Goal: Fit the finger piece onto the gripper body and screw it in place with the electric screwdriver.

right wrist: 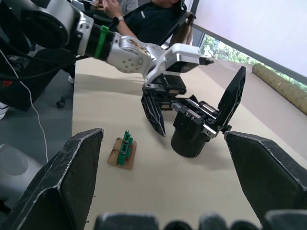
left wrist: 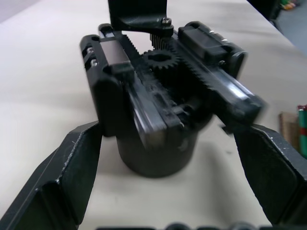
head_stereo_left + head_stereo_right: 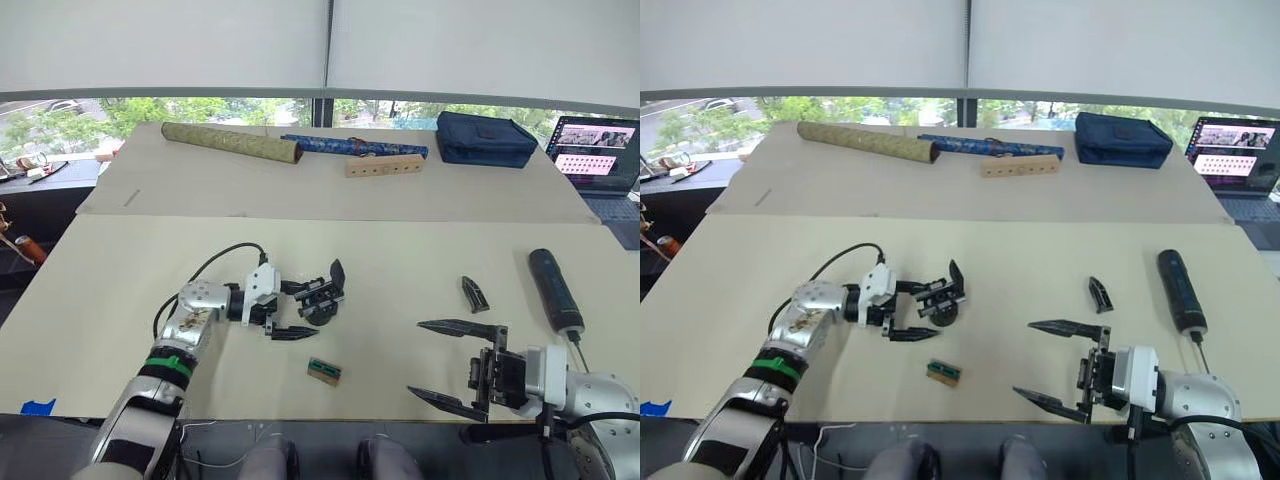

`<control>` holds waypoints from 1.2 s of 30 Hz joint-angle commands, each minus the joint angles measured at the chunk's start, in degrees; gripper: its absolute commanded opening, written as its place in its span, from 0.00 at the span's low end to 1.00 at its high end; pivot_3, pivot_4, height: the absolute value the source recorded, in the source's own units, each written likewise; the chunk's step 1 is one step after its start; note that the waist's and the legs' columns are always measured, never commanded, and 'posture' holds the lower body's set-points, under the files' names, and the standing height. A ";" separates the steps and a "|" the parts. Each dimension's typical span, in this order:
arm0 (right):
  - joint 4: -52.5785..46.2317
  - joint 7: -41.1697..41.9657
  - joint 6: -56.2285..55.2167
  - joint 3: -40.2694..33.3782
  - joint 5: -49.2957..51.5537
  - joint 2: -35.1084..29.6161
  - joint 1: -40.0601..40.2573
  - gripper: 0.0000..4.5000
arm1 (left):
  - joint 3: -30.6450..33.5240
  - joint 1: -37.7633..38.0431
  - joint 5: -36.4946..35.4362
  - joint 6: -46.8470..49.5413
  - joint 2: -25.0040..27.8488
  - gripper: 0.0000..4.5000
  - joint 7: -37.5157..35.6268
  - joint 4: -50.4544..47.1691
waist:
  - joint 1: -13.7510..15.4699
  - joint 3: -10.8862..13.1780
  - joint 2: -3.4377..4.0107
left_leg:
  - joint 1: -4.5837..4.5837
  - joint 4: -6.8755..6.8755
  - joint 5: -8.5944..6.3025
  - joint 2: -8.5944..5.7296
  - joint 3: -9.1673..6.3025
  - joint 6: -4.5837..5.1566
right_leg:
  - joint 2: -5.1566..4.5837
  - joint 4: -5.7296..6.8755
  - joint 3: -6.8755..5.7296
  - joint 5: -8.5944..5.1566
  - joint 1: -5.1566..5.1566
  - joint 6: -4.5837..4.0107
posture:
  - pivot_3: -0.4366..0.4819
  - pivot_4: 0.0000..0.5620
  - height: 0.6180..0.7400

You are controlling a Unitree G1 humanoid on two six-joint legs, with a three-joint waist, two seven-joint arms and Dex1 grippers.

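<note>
The gripper body (image 3: 322, 302), a chunky black block on a round base with toothed racks and one upright black wedge fitted to it, stands left of the table's middle. My left gripper (image 3: 311, 309) is open, its fingers (image 2: 67, 177) straddling the body's two sides. The finger piece (image 3: 474, 293) lies loose to the right, with the electric screwdriver (image 3: 553, 289) lying beyond it near the right edge. At the front edge, my right gripper (image 3: 415, 357) is open with nothing between its fingers, and the finger piece and screwdriver lie just beyond it.
A small green part on a brown block (image 3: 324, 371) lies in front of the gripper body. On the far table lie an olive roll (image 3: 230, 142), a blue roll (image 3: 350, 146), a drilled wooden block (image 3: 384, 166) and a navy case (image 3: 485, 140). A laptop (image 3: 598, 150) is at the far right. A person (image 1: 144, 17) sits behind my left arm.
</note>
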 commanded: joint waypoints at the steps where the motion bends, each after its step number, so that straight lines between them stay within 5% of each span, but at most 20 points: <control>1: -2.45 -0.23 -0.61 -1.07 0.74 -0.35 1.34 1.00 | 0.01 -2.42 1.48 -3.66 -0.96 0.99 -1.46 4.00 | -0.11 0.00 0.00 | 0.00 0.00 0.00 0.00 0.00 0.00 | 0.00 0.00 0.00 0.00 -0.01 0.00 | 0.48 0.27 1.00; 5: -3.03 -1.02 -1.30 -1.62 0.25 0.09 3.16 1.00 | 0.21 -3.12 1.85 -5.88 -2.26 0.99 -2.83 6.38 | -0.31 0.00 -0.01 | -0.01 0.01 -0.14 0.02 0.00 0.23 | -0.01 0.00 0.00 -0.01 -0.01 0.01 | 0.48 0.27 1.00; 8: -3.52 -1.43 -1.82 -1.85 -0.02 0.33 4.60 1.00 | 1.28 -2.66 1.32 -7.10 -3.21 0.81 -2.10 6.46 | -0.32 0.00 -0.01 | -0.01 0.03 -0.15 0.03 -0.03 0.27 | -0.02 0.01 -0.01 -0.01 0.00 0.02 | 0.48 0.27 1.00; 11: -3.79 -1.61 -2.26 -2.08 -0.19 0.58 5.80 1.00 | 2.77 -0.74 0.14 -7.89 -3.29 0.52 -0.86 3.73 | -0.48 0.00 -0.01 | -0.01 0.03 -0.17 0.03 -0.03 0.29 | -0.03 0.01 0.00 0.00 0.00 0.02 | 0.48 0.27 1.00; 18: -2.69 -1.16 -3.54 -2.23 -0.03 0.66 6.74 1.00 | 7.93 8.60 -3.33 13.69 -4.61 0.51 18.03 -21.49 | -0.62 0.02 -0.02 | -0.05 0.03 -0.16 0.09 -0.04 0.27 | -0.05 0.04 0.04 0.00 -0.06 0.02 | 0.48 0.27 1.00; 23: -1.56 -0.56 -3.85 -1.46 -0.11 0.90 5.98 1.00 | 7.71 15.70 0.44 22.86 -7.85 0.51 33.18 -37.74 | -0.35 0.02 -0.02 | -0.06 0.03 -0.15 0.08 -0.12 0.26 | -0.09 0.05 0.03 0.01 -0.03 0.04 | 0.48 0.27 1.00; 36: -0.07 1.95 -3.97 -1.51 0.78 0.53 5.05 1.00 | 1.83 22.48 8.00 27.81 -12.26 0.51 48.26 -44.51 | -0.25 0.03 -0.03 | -0.01 0.01 -0.14 0.06 -0.12 0.24 | -0.06 0.06 0.02 0.01 -0.01 0.02 | 0.48 0.27 1.00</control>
